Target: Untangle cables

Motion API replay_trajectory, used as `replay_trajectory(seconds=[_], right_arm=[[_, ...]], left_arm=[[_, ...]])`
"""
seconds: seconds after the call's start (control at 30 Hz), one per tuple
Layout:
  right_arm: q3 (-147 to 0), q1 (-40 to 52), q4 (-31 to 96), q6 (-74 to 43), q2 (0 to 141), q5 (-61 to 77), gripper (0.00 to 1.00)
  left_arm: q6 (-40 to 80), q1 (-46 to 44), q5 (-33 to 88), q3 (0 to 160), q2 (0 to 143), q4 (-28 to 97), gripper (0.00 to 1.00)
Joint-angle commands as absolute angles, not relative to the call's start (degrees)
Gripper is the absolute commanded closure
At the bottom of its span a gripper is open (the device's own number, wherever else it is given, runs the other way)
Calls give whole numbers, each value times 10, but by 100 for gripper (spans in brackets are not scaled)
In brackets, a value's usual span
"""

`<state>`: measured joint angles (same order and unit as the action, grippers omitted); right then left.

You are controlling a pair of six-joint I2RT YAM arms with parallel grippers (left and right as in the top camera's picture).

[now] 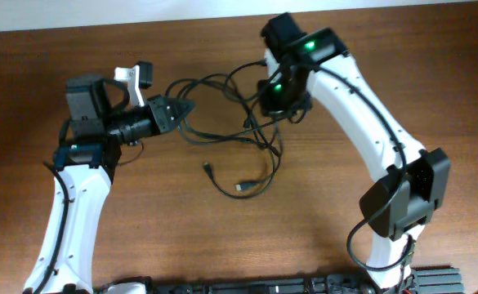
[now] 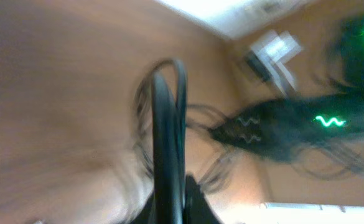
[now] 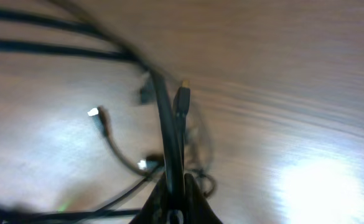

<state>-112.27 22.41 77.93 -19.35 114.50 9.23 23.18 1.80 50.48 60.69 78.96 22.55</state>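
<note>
Mostly the cables [image 1: 255, 131] stretch left to right by the worktop's far edge, their loose ends trailing nearward. The left gripper [image 1: 189, 109] and right gripper [image 1: 276, 110] each pinch a strand.

The brown wooden bench [image 1: 222, 245] carries tangled black cables [image 1: 259, 135] at its far middle, with two plug ends [image 1: 243, 188] lying nearer.

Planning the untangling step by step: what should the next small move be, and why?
Probably draw the left hand and right hand slowly apart: each seems shut on a strand of the cables, the tangle lies between them, and the plug ends lie loose, so the loops may open.
</note>
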Motion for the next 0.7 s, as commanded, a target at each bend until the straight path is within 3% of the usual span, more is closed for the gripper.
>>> replay_trajectory(seconds=[0.0, 0.13, 0.2, 0.3, 0.37, 0.47, 0.5, 0.53, 0.57, 0.67], right_arm=[[-1124, 165, 809, -196, 1148, 5, 96], [-1124, 88, 834, -196, 1148, -12, 95], [-1124, 65, 854, -196, 1148, -31, 81], [-1122, 56, 862, -196, 1148, -31, 74], [-1112, 59, 856, -181, 1148, 18, 64], [-1105, 73, 820, -16, 1148, 270, 60], [-1105, 79, 809, -17, 1148, 294, 56], [-1105, 86, 801, -17, 1148, 298, 55], [-1105, 87, 801, -17, 1148, 298, 52], [-1105, 99, 801, -17, 1148, 298, 43]], left_arm=[[164, 22, 223, 608, 785, 282, 100], [164, 28, 212, 608, 785, 282, 100], [166, 29, 212, 608, 785, 279, 100], [166, 29, 228, 608, 785, 279, 100], [166, 29, 297, 608, 785, 272, 100], [63, 17, 609, 608, 785, 190, 100], [39, 2, 654, 608, 785, 189, 79], [-3, -25, 655, 608, 785, 212, 42], [-23, -36, 625, 608, 785, 227, 30], [-22, -44, 430, 608, 785, 276, 28]])
